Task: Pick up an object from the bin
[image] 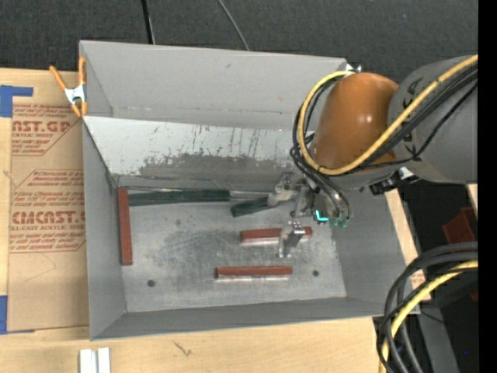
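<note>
Pincer [290, 243] at central red bar [260, 235] end

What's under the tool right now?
The tool sits over the right end of a red-brown bar lying centrally. That end is covered by it, so contact cannot be judged. A second red-brown bar lies nearer the front, uncovered.

Claw [290, 241] at middle reddish bar [258, 235]

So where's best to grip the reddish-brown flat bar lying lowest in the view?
Probably at mid-length, across its narrow width, coming straight down. The reddish-brown flat bar lies flat, running left to right, with bare bin floor along both long edges.
</note>
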Controlling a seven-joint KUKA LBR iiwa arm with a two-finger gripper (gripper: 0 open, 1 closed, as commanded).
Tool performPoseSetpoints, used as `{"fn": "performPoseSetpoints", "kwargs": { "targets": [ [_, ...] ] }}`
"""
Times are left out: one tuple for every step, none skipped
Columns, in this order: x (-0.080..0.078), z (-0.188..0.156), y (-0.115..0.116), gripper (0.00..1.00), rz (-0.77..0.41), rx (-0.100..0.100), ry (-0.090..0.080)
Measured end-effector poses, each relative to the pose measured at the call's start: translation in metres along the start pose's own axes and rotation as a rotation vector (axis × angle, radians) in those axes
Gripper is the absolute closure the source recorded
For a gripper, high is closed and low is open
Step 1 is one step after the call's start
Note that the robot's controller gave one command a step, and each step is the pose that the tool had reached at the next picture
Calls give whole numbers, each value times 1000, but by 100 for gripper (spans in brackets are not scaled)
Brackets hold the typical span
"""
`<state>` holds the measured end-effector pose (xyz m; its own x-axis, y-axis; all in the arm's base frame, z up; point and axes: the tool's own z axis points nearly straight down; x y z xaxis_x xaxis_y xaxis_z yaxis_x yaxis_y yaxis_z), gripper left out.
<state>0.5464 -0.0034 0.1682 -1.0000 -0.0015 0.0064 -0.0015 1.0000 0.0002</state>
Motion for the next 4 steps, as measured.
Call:
{"fn": "performPoseSetpoints", "kwargs": {
  "targets": [
    [-2,-4,0,0,0,0,-8],
    [-38,91,-24,100,29,-1,-6],
    [-38,91,-24,100,29,-1,-6],
    [-39,-109,-6,100,27,-1,-7]
  ]
}}
